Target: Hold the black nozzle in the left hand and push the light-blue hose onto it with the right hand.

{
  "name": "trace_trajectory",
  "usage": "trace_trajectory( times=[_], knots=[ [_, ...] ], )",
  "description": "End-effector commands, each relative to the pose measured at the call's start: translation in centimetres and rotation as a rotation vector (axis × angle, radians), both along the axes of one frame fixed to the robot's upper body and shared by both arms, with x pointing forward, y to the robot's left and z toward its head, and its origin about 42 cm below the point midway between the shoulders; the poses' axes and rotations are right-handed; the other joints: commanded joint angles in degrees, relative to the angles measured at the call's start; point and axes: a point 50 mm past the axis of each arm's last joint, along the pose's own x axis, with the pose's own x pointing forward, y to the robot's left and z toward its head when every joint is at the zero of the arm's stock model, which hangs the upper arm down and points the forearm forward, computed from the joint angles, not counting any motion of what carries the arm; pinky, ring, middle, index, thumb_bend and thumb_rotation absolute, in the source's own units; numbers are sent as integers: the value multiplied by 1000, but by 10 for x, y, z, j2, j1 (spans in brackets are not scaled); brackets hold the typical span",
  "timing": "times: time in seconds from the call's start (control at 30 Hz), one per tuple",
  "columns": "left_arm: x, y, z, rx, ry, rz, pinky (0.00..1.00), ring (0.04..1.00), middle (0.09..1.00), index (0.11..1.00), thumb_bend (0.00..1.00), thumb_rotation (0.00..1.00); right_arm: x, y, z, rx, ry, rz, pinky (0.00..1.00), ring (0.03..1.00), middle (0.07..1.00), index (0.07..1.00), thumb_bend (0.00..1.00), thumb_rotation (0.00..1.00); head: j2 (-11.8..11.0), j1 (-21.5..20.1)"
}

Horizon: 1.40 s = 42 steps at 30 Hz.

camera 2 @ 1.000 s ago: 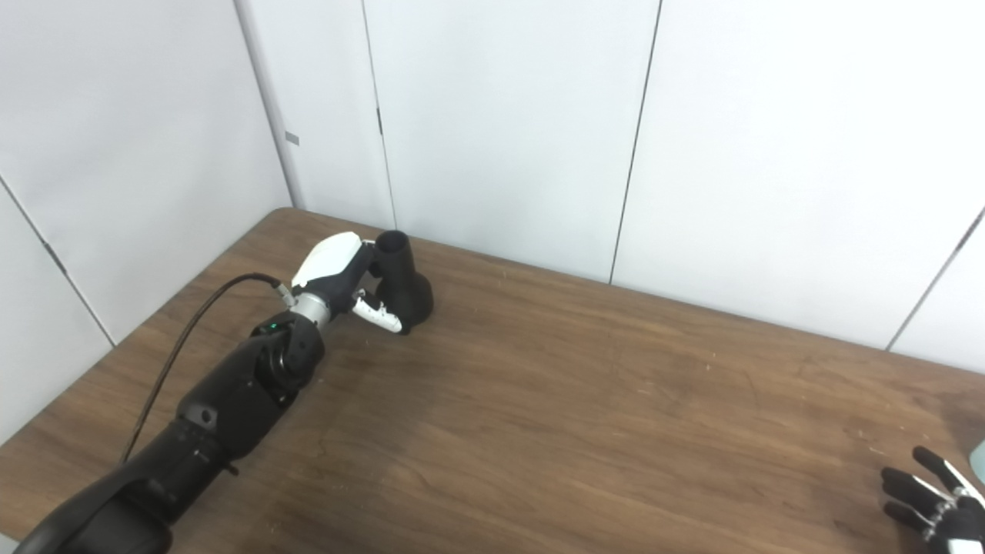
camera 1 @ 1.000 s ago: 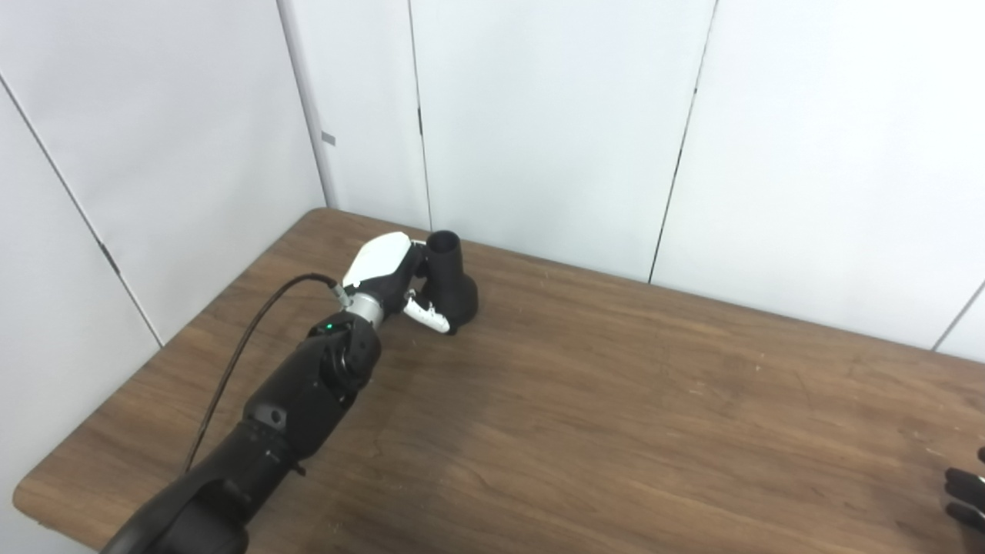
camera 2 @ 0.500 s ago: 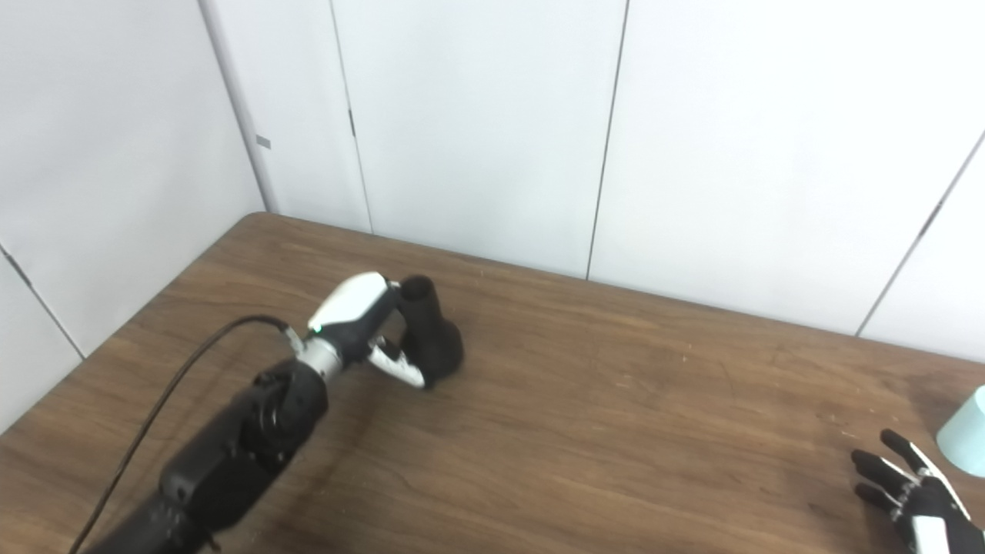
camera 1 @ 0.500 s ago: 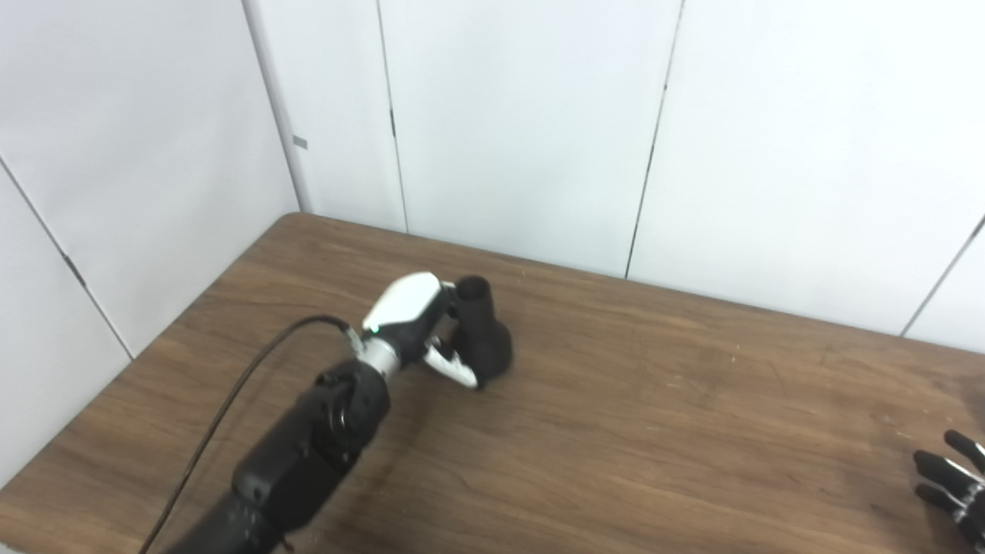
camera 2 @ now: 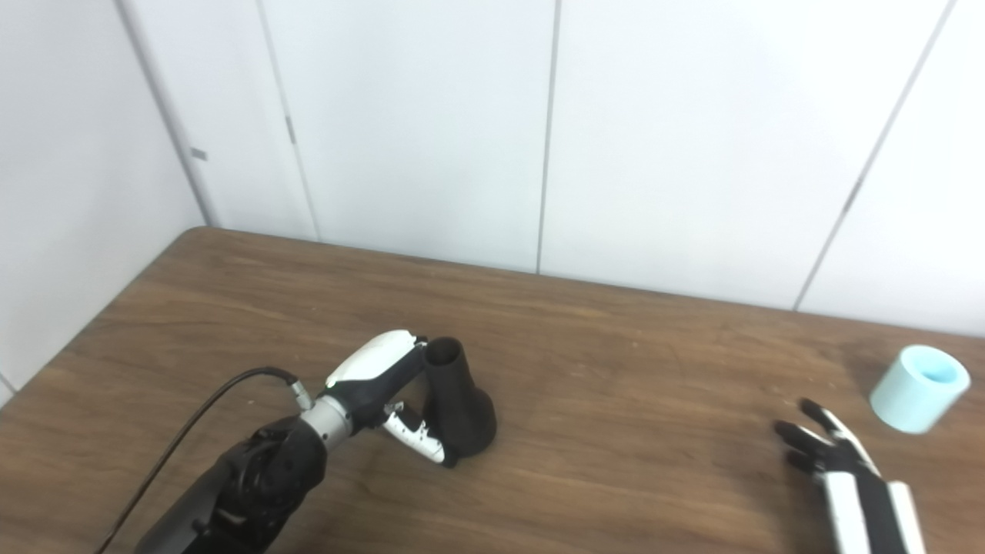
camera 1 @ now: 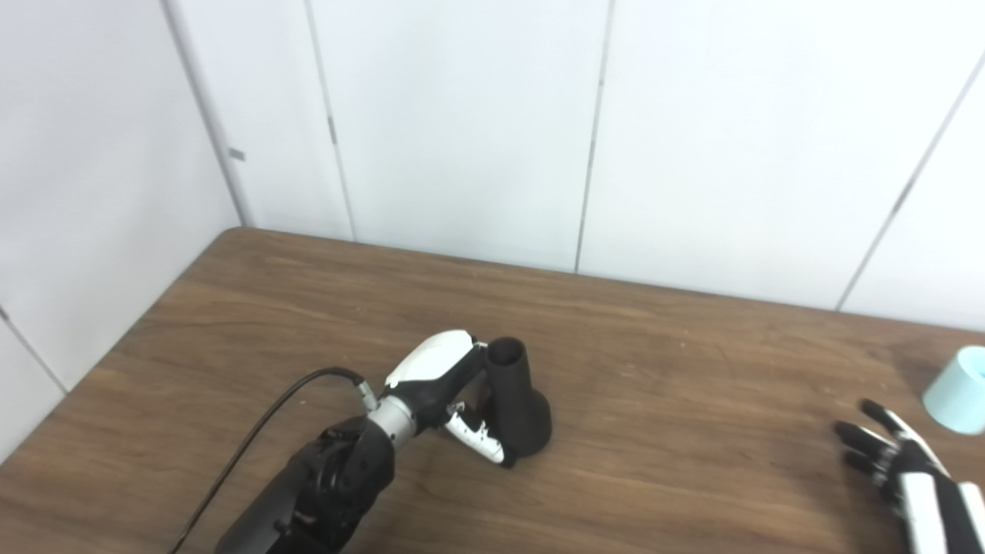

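Nozzle (camera 2: 455, 404) first: the black nozzle is standing upright on its flared base, narrow mouth pointing up, in the left half of the wooden table (camera 2: 631, 400), roughly midway between the far and near edges. The left hand (camera 2: 385, 392) is wrapping it, thumb low against the flare and fingers reaching behind the neck, so the holding half of the job is looking taken care of, though the nozzle is resting on the tabletop rather than being lifted.

Over at the right edge the light-blue hose (camera 2: 918, 387), a short pale cylinder with its open end tilted up, is sitting untouched. The right hand (camera 2: 835, 458) is hovering just short of it, fingers spread and gripping nothing, pointing toward the far left corner. So the hose is waiting to be grasped, carried across and pushed on; that whole second half is outstanding.

Between hose and nozzle the brown tabletop is showing nothing but grain, so nothing is blocking the carry. A black cable (camera 2: 192, 427) is looping off the left wrist toward the near left corner, well apart from the route. White wall panels (camera 2: 415, 115) are closing off the far edge.
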Motion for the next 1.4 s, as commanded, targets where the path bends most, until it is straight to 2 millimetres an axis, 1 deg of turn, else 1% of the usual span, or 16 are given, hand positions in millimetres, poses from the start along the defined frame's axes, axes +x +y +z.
trace_trajectory(
  times=[0.0,0.03,0.07,0.2,0.33,0.4,0.5,0.57,0.67,0.73,0.8,0.9,1.03,1.13,1.27,1.37],
  knots=[
    [-5,-12,9,-3,-23,-66,1000,765,510,460,522,0,3,9,16,-5,-48,13,788,823,750,840,591,982,4,-11],
    [-8,-18,8,-3,-11,-94,1000,765,507,464,522,0,2,12,20,-2,-51,11,785,823,751,837,583,985,4,-13],
    [-10,-22,7,0,-1,-115,1000,765,500,472,522,0,2,16,22,0,-53,10,782,821,751,832,559,993,9,-25],
    [-14,-34,6,11,23,-176,1000,765,502,473,522,0,2,24,29,7,-57,3,770,813,742,821,527,1000,18,-42],
    [-19,-48,6,9,43,-234,1000,746,522,450,519,0,3,29,38,17,-65,-4,795,825,743,810,495,1000,26,-58],
    [-21,-59,4,8,58,-264,1000,743,526,443,518,0,3,31,43,14,-73,-11,803,828,745,809,479,1000,31,-68],
    [-25,-72,-1,11,84,-298,1000,744,510,459,520,0,2,32,47,5,-85,-21,805,820,748,808,471,1000,34,-74],
    [-26,-78,-5,15,98,-314,1000,749,497,475,521,0,2,32,49,1,-92,-26,805,813,752,806,471,1000,36,-76],
    [-28,-82,-9,23,112,-335,1000,740,498,473,522,0,2,32,51,-4,-98,-33,805,810,750,799,472,1000,39,-80],
    [-28,-84,-11,33,123,-346,1000,713,497,476,522,0,3,32,53,-7,-101,-40,802,808,749,796,473,1000,41,-84],
    [-29,-87,-13,42,135,-354,1000,684,489,486,522,0,3,30,56,-11,-105,-48,797,807,746,794,473,1000,44,-89],
    [-30,-90,-15,49,153,-361,1000,667,480,498,521,0,2,29,62,-10,-113,-58,793,807,744,793,477,1000,48,-97],
    [-32,-93,-17,65,168,-368,1000,676,477,501,521,0,0,26,71,-9,-126,-70,795,807,742,794,481,1000,52,-107],
    [-33,-95,-18,83,171,-376,1000,689,480,497,521,0,-2,20,78,-11,-136,-84,801,817,743,791,479,1000,54,-119],
    [-33,-96,-20,110,195,-387,1000,703,492,485,522,0,-1,5,88,-40,-148,-97,811,840,758,788,492,995,55,-126],
    [-32,-97,-22,137,231,-407,1000,710,511,468,520,0,2,-13,97,-79,-166,-112,819,841,768,792,519,958,54,-129]
  ],
)
